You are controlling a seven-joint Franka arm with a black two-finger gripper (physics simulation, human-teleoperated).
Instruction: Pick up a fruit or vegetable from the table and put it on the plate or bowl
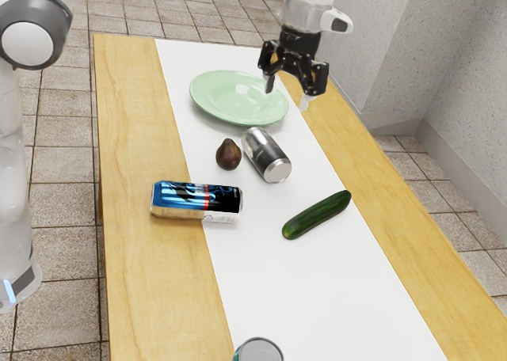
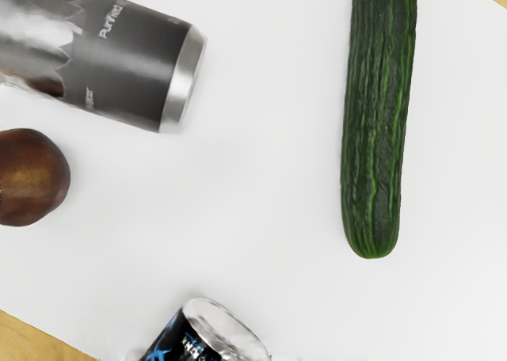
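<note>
Wood counter (image 1: 135,218) holds, in your exterior view, one green plate (image 1: 234,97) at upper centre, your gripper (image 1: 288,92) spread empty over its right rim, one cucumber (image 1: 317,214) centre-right, one brown fruit (image 1: 229,153) mid-frame, and three cans: silver can (image 1: 266,154), blue can (image 1: 196,201), third can (image 1: 257,350) at bottom edge.

The white arm (image 1: 16,139) stands upright at the exterior view's left, bends at a grey-capped joint (image 1: 32,32) and reaches along the top edge toward the right. Its wrist (image 1: 313,13) points downward and carries the black gripper (image 1: 287,92). The two fingers (image 1: 269,77) stand apart, empty, and seem tilted slightly off vertical.
</note>
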